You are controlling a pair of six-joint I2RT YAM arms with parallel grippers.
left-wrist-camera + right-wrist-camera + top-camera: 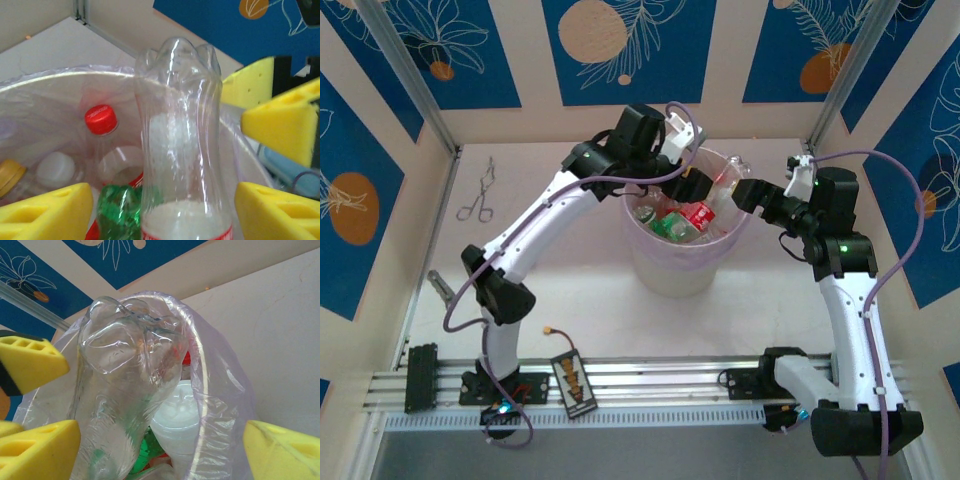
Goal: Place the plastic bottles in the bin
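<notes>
Inspecting the pale counter (pixel 570 290): one round translucent bin (pixel 665 270), lined with a thin crinkled lilac bag (pixel 220 390), stands at centre, with both arms reaching over its rim. One clear bottle (pixel 180 125) stands base-up in the bin, lobed base above the rim, red label low.

Left pincer (pixel 164 207): yellow wedge pads spread either side of that bottle, not closed on it.

Right pincer (pixel 162 450): pads wide apart, bottle beside its left pad.

Lower in the bin lie one crumpled green bottle (pixel 117 210), one red cap (pixel 101 119), one white cap (pixel 56 169) and one yellow cap (pixel 9 176).

One pair of metal forceps (pixel 477 195) lies far left on the counter.
</notes>
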